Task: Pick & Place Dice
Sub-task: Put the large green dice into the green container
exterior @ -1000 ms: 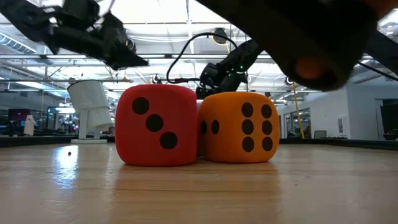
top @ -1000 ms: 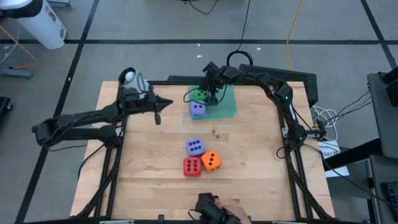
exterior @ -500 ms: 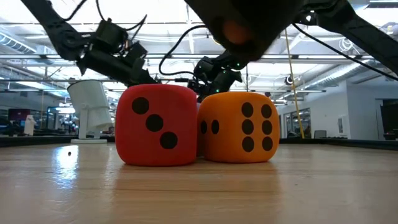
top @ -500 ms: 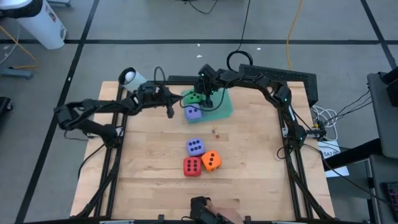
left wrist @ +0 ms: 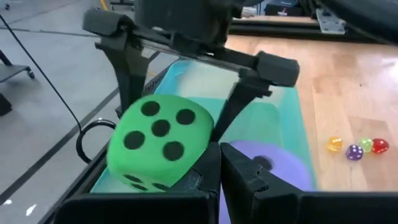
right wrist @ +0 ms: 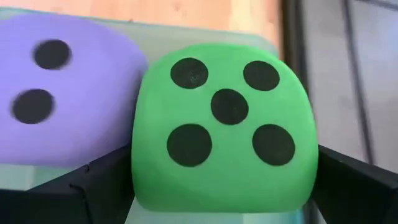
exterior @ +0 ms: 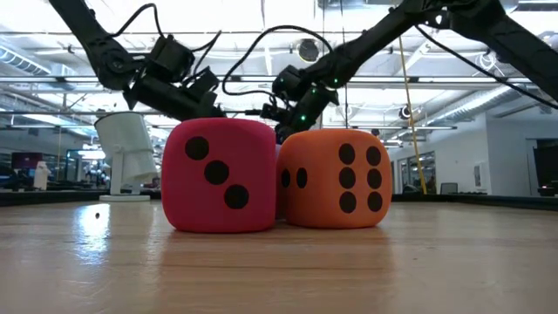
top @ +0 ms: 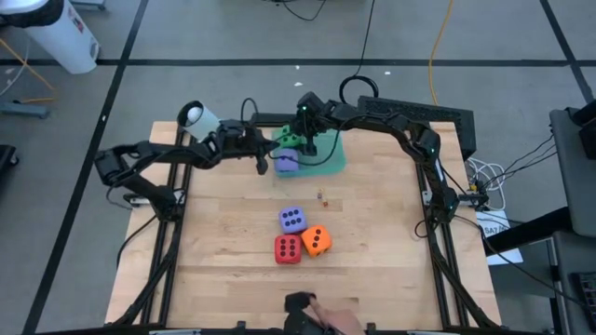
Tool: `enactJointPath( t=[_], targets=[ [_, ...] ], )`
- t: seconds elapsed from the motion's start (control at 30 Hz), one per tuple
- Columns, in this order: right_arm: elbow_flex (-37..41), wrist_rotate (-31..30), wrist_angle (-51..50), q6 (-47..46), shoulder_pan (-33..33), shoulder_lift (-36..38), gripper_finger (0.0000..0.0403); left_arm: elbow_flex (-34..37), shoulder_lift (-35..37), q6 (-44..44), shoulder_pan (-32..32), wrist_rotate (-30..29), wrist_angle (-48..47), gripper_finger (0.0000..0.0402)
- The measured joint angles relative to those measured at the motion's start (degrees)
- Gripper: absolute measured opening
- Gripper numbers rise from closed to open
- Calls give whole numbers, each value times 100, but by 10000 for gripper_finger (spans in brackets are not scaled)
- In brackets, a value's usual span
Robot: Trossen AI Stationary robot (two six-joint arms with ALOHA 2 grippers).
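Observation:
A green die (right wrist: 224, 124) and a purple die (right wrist: 62, 93) sit side by side on the translucent green tray (top: 335, 158) at the table's far side. My right gripper (top: 304, 138) hangs over the green die, open, with one finger on each side of it. My left gripper (left wrist: 221, 171) is shut, its tips raised beside the tray, just left of the two dice. Mid-table stand another purple die (top: 291, 219), an orange die (top: 317, 241) and a red die (top: 288, 248), the red and orange side by side, the purple close behind them. My right gripper's fingers (right wrist: 93, 183) stand at two opposite sides of the green die (right wrist: 149, 180), slanting down from above; I cannot tell whether they touch it. The die rests on the tray. My left gripper's shut tips are close to the purple die (left wrist: 273, 168); I cannot tell whether they touch it.
Four tiny dice (left wrist: 354, 149) lie on the wood between the tray and the mid-table dice. A white cylinder (top: 196, 116) stands at the far left corner. A person's hand (top: 340, 321) shows at the near edge. Bare wood lies left and right of the dice.
My left gripper has swung toward the table's right and down, from the far left up to the tray's dice. The purple die on the tray has slid a little leftward. The dark shape close before the low camera has gone from that view.

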State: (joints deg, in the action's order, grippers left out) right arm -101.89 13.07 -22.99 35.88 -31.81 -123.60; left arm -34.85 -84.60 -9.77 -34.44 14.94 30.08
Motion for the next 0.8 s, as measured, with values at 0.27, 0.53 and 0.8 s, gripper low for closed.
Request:
enactJointPath(
  t=[0.27, 0.53, 0.8],
  targets=[
    [4, 49, -216, -216, 64, 237, 398, 2, 390, 318, 0, -155, -640, 9],
    [13, 658, 54, -374, 49, 217, 396, 2, 451, 367, 0, -176, -865, 4],
    [13, 1270, 883, -958, -30, 214, 396, 2, 451, 339, 0, -175, -865, 20]
  ],
)
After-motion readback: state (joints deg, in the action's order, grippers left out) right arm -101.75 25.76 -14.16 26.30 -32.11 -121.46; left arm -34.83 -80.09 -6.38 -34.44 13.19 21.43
